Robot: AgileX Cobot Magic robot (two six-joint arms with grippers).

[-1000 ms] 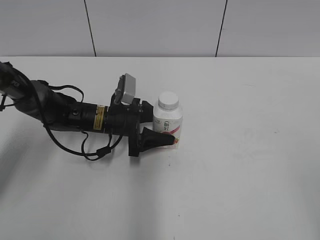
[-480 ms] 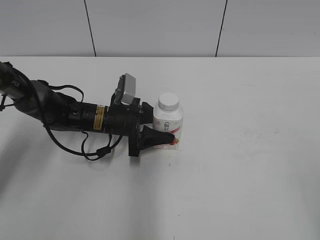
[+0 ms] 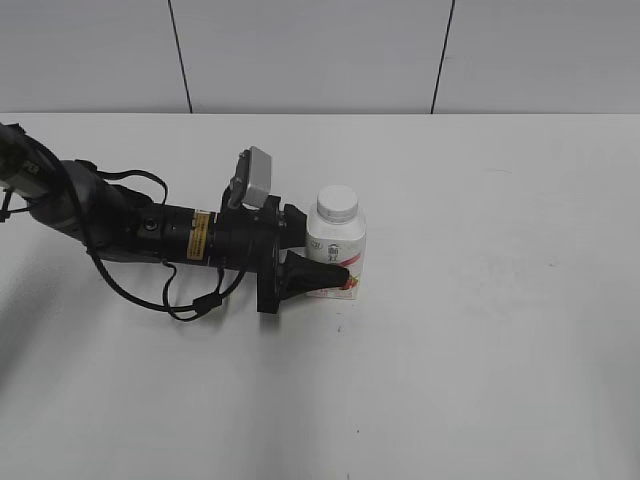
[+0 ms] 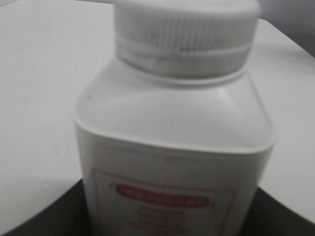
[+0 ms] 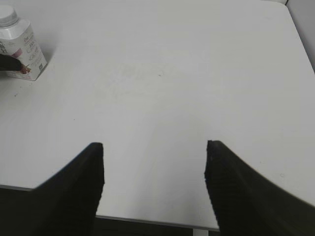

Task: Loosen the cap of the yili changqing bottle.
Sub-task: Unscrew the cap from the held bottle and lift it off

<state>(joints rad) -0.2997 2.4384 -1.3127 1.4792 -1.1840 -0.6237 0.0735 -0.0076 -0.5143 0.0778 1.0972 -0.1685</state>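
Note:
The yili changqing bottle (image 3: 338,243) stands upright on the white table, its white ribbed cap (image 3: 337,202) screwed on top. My left gripper (image 3: 330,256) reaches in from the left and is shut on the bottle's lower body; one black finger crosses the label in front, the other is hidden behind. The left wrist view shows the bottle (image 4: 172,142) and cap (image 4: 184,39) very close, with dark fingers (image 4: 61,216) pressed to both sides. In its own wrist view my right gripper (image 5: 155,147) hangs open and empty over bare table, far from the bottle (image 5: 24,49). It does not show in the exterior view.
The white table (image 3: 480,330) stretches around the bottle, and its near edge (image 5: 147,221) runs just below my right fingers. The left arm and its looped cables (image 3: 150,240) lie across the table's left side. A grey panelled wall (image 3: 320,50) stands behind.
The left gripper's front finger has drawn in against the bottle's lower body. The bottle and the arm have stayed in place.

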